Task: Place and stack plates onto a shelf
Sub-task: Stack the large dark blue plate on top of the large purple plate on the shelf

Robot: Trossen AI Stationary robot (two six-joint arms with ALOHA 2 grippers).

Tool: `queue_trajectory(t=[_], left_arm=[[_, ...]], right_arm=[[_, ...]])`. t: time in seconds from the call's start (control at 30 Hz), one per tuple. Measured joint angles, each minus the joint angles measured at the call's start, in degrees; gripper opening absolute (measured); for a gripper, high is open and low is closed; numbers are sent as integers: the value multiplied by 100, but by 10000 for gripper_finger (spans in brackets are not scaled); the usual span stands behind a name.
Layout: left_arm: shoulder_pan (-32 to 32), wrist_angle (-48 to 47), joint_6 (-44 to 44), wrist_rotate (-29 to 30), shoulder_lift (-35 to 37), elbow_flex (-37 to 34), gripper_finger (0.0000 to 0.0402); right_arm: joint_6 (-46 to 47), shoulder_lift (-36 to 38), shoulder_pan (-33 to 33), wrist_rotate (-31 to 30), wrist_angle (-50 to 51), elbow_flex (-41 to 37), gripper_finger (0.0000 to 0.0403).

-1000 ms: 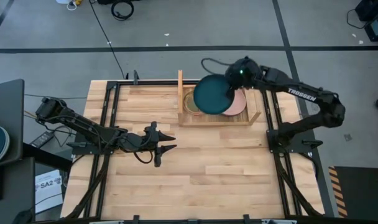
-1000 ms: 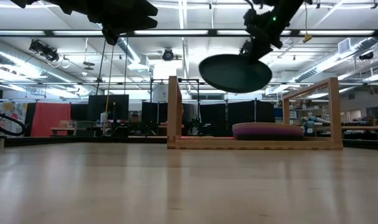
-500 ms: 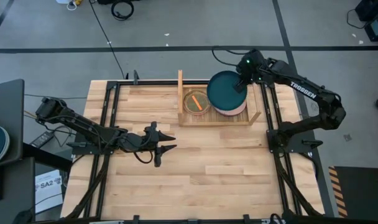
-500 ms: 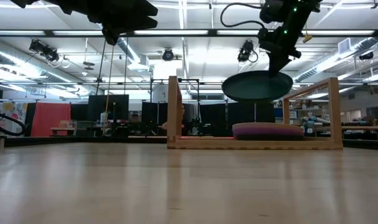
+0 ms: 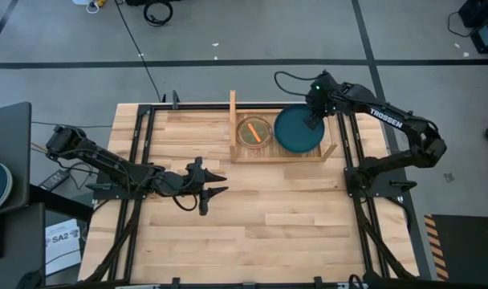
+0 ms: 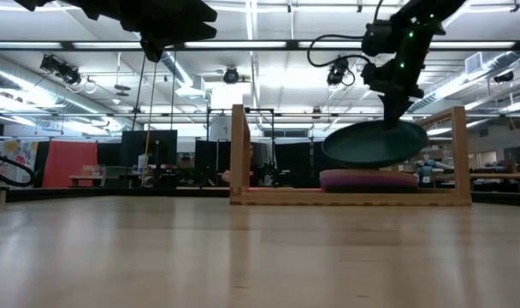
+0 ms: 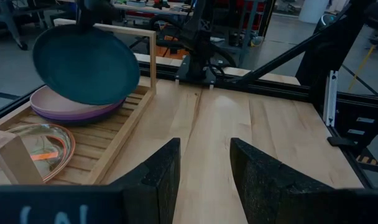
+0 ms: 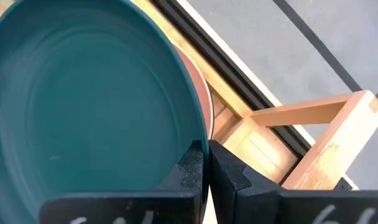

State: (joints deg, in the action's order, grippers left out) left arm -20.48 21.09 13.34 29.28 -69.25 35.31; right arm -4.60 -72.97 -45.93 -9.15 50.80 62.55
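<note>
Teal plate (image 5: 297, 130) (tilted) above shelf (image 5: 233, 120), pinched by right gripper (image 5: 312, 122)

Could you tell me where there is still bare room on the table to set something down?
The planks in front of the shelf lie bare, apart from the left gripper waiting at mid-table. The shelf is crowded: small plates fill one half, and the right gripper holds a teal plate over the pink stack.
</note>
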Motion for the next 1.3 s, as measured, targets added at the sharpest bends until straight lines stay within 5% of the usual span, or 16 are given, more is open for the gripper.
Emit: queue_trajectory(t=[1.0,1.3], left_arm=[[-1,-1,0,1,-1,-1,146],[-1,-1,0,0,-1,0,146]], right_arm=[[17,0,-72,42,-613,-293,31],[7,0,-72,37,-613,-295,68]])
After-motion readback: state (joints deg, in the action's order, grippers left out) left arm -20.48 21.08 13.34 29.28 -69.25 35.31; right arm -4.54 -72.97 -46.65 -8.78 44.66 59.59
